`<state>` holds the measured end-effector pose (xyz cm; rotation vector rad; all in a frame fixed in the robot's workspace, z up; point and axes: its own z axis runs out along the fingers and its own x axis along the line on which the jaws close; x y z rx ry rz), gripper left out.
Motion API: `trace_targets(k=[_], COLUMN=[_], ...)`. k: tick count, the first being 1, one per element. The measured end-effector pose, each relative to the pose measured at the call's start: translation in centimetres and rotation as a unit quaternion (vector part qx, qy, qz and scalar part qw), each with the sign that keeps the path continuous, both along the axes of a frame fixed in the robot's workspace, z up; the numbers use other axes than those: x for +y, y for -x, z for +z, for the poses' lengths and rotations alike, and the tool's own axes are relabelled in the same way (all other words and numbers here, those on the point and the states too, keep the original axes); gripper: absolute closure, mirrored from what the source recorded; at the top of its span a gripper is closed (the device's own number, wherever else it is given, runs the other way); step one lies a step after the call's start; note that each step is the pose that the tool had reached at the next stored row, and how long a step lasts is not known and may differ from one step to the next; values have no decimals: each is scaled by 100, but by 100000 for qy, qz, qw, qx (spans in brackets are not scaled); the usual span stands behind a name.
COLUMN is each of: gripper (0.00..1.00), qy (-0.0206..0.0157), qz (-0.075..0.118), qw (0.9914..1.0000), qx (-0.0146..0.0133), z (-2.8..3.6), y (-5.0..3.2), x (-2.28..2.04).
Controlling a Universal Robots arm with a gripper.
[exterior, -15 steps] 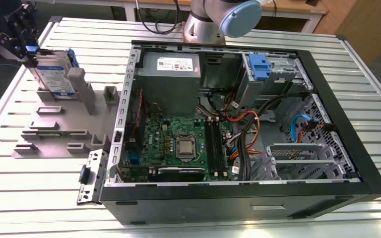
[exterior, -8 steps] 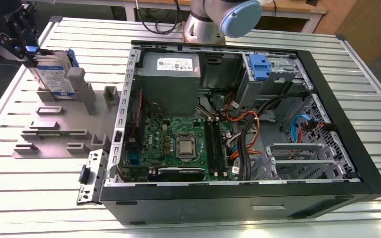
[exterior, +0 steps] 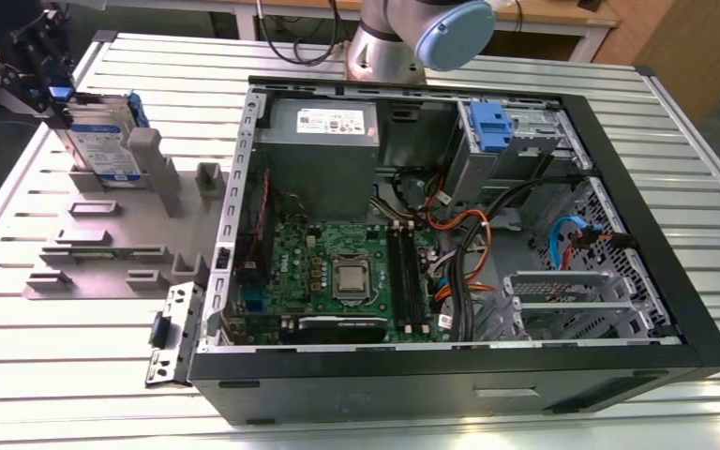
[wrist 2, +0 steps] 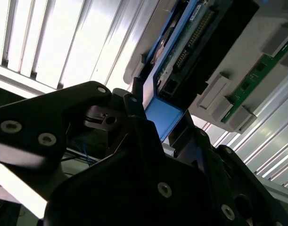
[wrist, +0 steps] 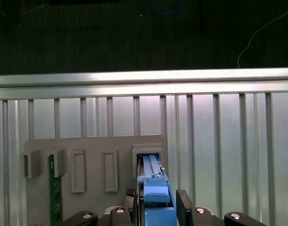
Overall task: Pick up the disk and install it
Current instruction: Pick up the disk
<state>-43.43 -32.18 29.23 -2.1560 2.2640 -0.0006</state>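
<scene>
The disk (exterior: 97, 145) stands on edge in a slot of the grey holder (exterior: 97, 253) at the exterior view's left, silver with a white-and-blue label and blue rails. My gripper (exterior: 57, 94) is at its upper end. In the first wrist view the disk's blue end (wrist: 155, 190) lies between the two black fingers (wrist: 184, 207), which press on both sides of it; the gripper (wrist: 158, 209) is shut on it. In the second wrist view the disk (wrist 2: 181, 52) shows its circuit board side, with the gripper (wrist 2: 158, 129) clamped on the blue tab.
An open computer case (exterior: 697, 309) lies on the slatted aluminium table (exterior: 60, 375), with a motherboard, cables and a drive bay with a blue latch (exterior: 491, 127) at its far end. A green memory stick (wrist: 51, 188) stands in another holder slot. The arm's base (exterior: 392, 42) is behind the case.
</scene>
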Motion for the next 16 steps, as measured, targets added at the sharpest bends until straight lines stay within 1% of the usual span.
trace_targets(k=[2, 6, 12, 16], gripper=[53, 53, 53, 53], qy=[4, -3, -1, 3], qz=[-519, -957, -1031, -1021], qw=[99999, 99995, 99994, 99994], qx=[33, 141, 270, 280], z=[-3, -18, -33, -33], y=[0, 0, -1, -2], x=[0, 0, 0, -7])
